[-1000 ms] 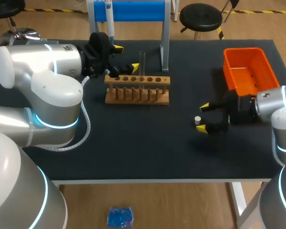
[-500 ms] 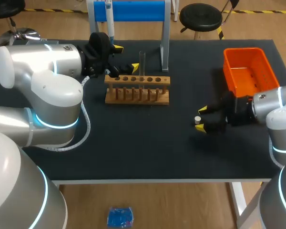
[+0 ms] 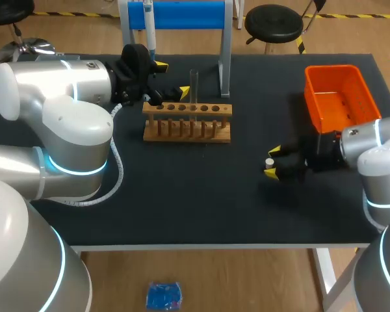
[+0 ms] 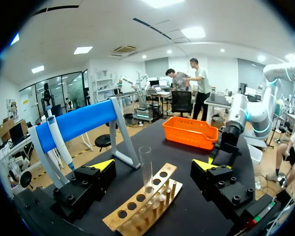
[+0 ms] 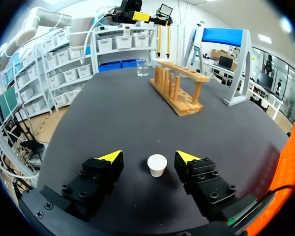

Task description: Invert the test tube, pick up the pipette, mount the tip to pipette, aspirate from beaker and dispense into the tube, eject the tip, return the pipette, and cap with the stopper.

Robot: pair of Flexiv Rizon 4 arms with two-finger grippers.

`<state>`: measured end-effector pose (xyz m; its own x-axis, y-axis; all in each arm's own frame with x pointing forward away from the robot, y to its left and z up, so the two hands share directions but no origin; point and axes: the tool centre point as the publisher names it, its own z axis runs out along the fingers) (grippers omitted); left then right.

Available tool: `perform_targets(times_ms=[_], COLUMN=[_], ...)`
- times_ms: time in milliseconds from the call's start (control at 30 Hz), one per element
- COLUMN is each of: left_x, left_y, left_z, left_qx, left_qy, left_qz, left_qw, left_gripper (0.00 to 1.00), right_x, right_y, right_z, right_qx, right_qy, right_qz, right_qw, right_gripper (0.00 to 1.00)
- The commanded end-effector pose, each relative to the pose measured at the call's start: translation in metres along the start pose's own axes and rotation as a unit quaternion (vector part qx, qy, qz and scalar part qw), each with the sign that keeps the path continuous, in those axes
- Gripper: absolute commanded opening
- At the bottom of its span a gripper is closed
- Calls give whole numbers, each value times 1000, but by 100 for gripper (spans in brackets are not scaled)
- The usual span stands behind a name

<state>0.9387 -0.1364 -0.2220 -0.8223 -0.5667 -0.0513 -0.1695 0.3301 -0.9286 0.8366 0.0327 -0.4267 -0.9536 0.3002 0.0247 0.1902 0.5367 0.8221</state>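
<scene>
The small white stopper [image 3: 270, 161] [image 5: 157, 164] stands on the black table between the fingers of my right gripper [image 3: 275, 162] [image 5: 148, 157]. A gap shows on each side of it, so that gripper is open. A clear test tube [image 3: 194, 84] [image 4: 146, 169] stands upright in the wooden rack [image 3: 187, 121] [image 4: 142, 206]. My left gripper [image 3: 173, 78] [image 4: 153, 166] hangs wide open by the tube's upper part, not touching it. The pipette [image 3: 150, 26] [image 4: 59, 147] hangs on the blue stand [image 3: 182, 14]. A glass beaker [image 5: 142, 69] sits beyond the rack in the right wrist view.
An orange bin [image 3: 338, 94] [image 4: 189, 133] sits at the table's right rear, just behind my right arm. The blue stand's white legs [image 3: 225, 58] rise right behind the rack. Bare black tabletop [image 3: 195, 195] stretches from the rack to the front edge.
My right gripper's fingers have drawn closer together around the stopper, and the arm has shifted slightly. The left arm and the tube have not moved.
</scene>
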Motion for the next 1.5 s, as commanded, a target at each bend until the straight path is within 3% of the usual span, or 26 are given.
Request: perform_targets(times_ms=[33, 400, 467, 1267, 1500], left_x=[0, 0, 0, 0, 0], left_y=[1, 1, 1, 1, 1], left_z=[1, 1, 1, 1, 1], left_qx=[1, 1, 1, 1, 1], left_qy=[0, 0, 0, 0, 0], left_qz=[0, 0, 0, 0, 0], left_qw=[1000, 1000, 1000, 1000, 1000], left_gripper=[100, 100, 100, 100, 100], right_x=[-1, -5, -5, -7, -7], right_y=[-2, -2, -2, -1, -1], right_z=[3, 5, 5, 10, 11], right_qx=[0, -1, -2, 7, 9], right_qy=[-3, -7, -7, -16, -18], right_qz=[0, 1, 2, -7, -8], right_qw=[1000, 1000, 1000, 1000, 1000], right_gripper=[65, 60, 50, 45, 29])
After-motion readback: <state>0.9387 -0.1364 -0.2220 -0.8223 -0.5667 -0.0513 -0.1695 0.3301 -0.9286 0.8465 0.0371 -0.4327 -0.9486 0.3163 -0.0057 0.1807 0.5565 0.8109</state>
